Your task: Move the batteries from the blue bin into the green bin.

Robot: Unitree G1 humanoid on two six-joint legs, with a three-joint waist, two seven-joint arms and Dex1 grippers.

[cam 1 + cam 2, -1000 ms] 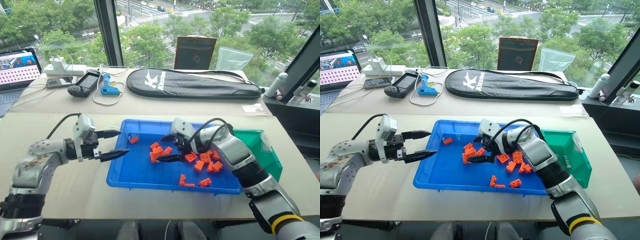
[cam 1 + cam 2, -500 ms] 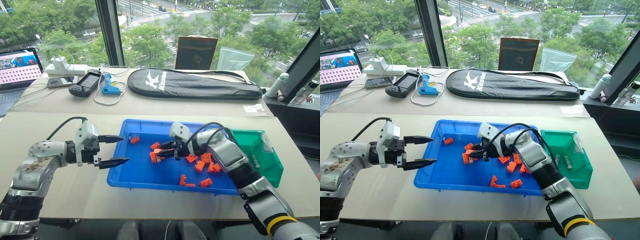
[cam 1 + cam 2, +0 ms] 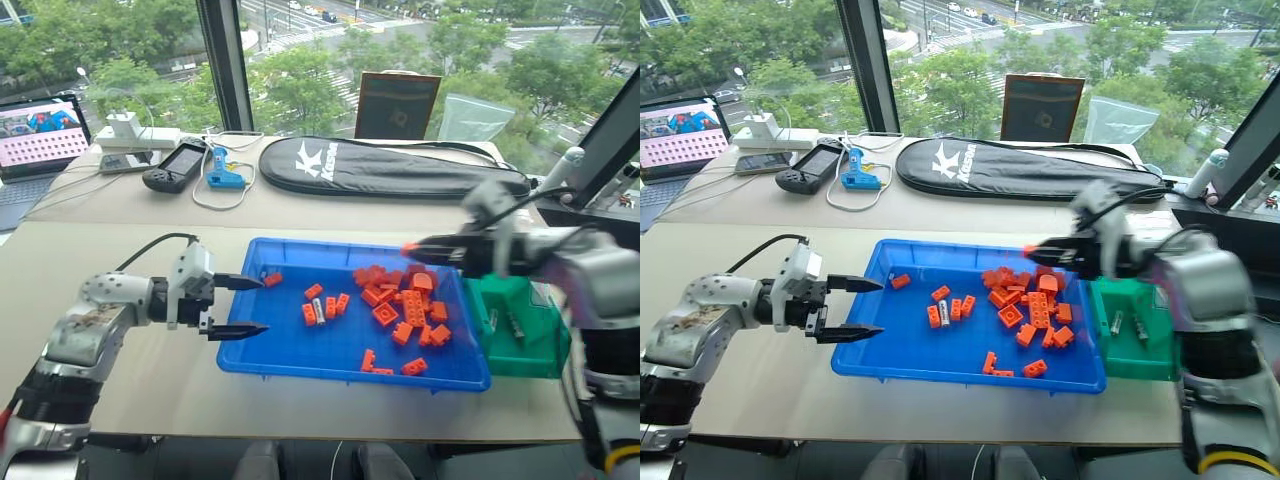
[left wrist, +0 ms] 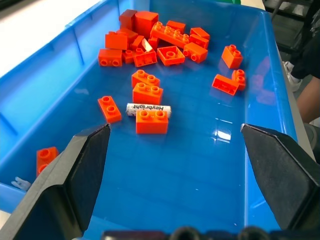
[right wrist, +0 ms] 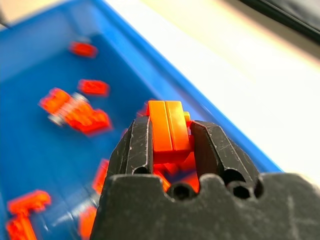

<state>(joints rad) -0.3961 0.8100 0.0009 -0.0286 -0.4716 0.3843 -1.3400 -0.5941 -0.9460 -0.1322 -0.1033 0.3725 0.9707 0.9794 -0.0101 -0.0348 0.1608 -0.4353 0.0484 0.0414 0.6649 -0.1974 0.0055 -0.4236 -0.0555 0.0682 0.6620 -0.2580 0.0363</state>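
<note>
Swinging up and out of the large shallow bright blue plastic bin [image 3: 250, 345], my right gripper [image 3: 1032, 249] now hangs above that bin's far right corner, jaws clenched on an orange toy brick [image 5: 168, 131] rather than a battery. My left gripper [image 3: 245, 306] sits at the blue bin's near left rim, nudged slightly inward, jaws spread wide and holding nothing.

Taking the blue bin as my landmark: one grey-silver cylindrical battery [image 4: 148, 109] lies inside it, left of centre, touching an orange brick. I think another pale end pokes out of the brick pile toward the far right, but I cannot be sure. Roughly twenty loose orange bricks are scattered there. Just beside the blue bin's right end stands the small deep green plastic bin [image 3: 1160, 365], with two batteries [image 3: 1116, 324] already in it.

So I judge the job partly done: two delivered, at least one left. Beyond the blue bin, across the worktop [image 3: 120, 250], lies a long black racket case [image 3: 390, 168].
</note>
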